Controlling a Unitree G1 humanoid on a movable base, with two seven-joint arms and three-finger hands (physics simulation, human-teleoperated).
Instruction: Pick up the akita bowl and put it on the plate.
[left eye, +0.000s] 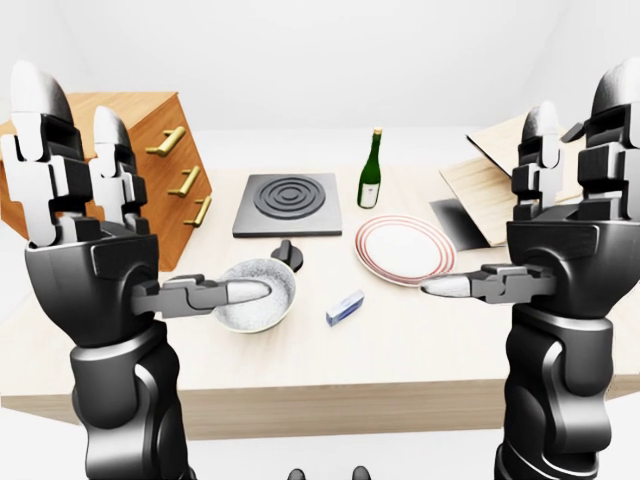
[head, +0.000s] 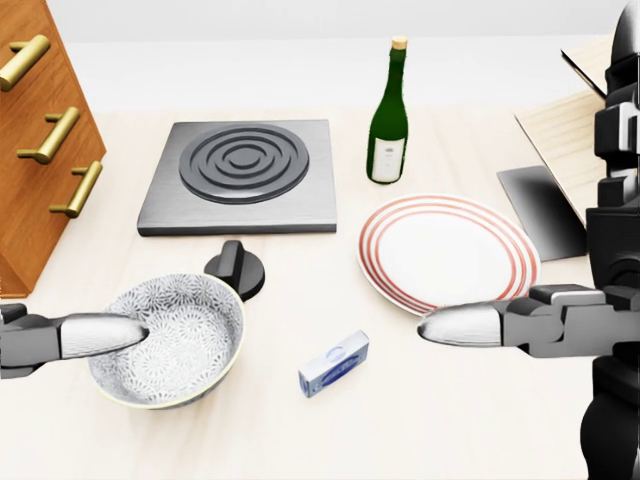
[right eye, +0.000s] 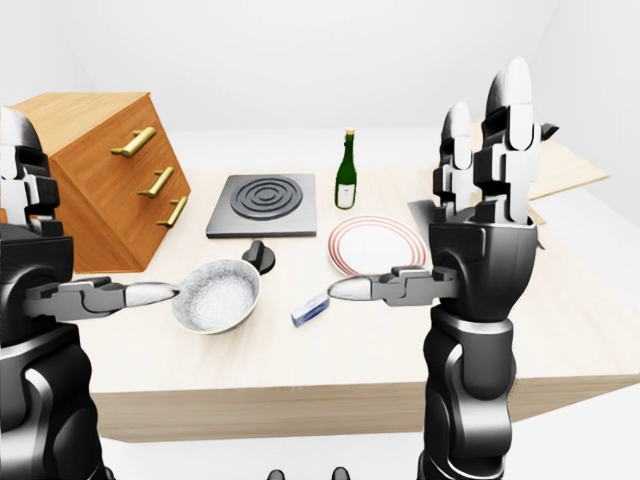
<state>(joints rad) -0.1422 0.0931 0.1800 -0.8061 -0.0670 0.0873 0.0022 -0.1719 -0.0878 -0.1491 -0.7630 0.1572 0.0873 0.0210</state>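
Both hands upright, fingers together, thumbs out sideways, left hand beside akita bowl.

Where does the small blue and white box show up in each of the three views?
Left-eye view: small box just below centre, between the akita bowl and the plate.
Head view: lower centre, to the right of the bowl and below the plate's left edge.
Right-eye view: near centre, just left of the right robot hand's thumb tip.
Shared landmark: the green bottle, standing above the plate in every view.
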